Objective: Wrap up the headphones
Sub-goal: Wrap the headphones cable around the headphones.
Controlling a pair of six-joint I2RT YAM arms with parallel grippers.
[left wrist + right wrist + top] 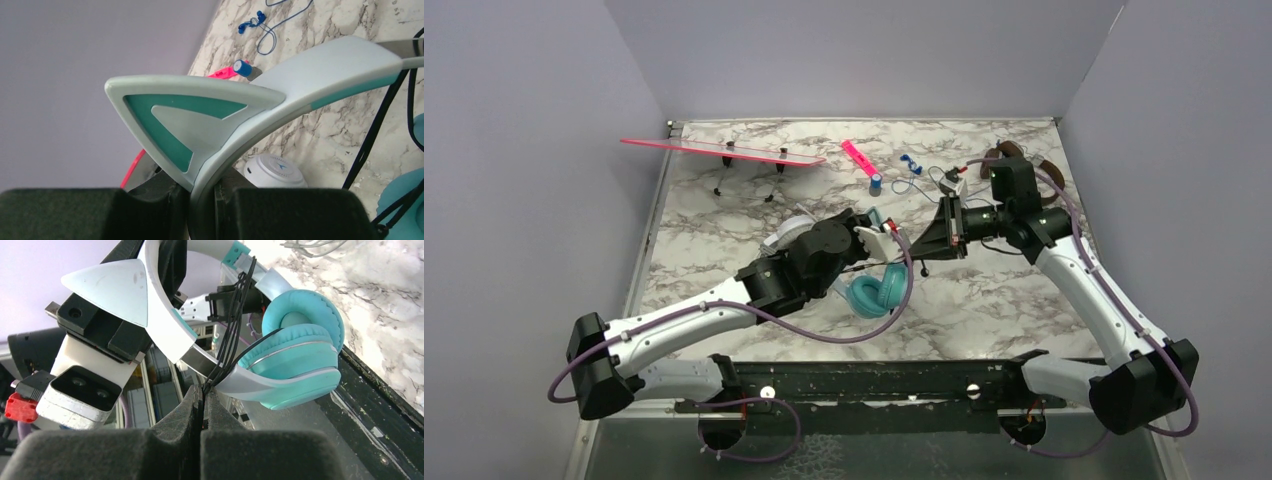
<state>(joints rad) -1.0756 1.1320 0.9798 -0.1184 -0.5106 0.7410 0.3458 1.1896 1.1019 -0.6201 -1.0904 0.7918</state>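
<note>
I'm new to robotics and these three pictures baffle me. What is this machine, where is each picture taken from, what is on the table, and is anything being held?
These are two robot arms bolted at the near edge of a marble table. The wide picture comes from a fixed camera above and behind them. The other two come from a small camera on each wrist, so the dark blocks along their bottom edge are that arm's own jaws. The left arm has its jaws shut on the headband of the teal cat-ear headphones. The right arm has its jaws shut on their black cord, which runs across the band. Also on the table: white-grey headphones, brown headphones, blue earbuds and a pink marker.
</note>
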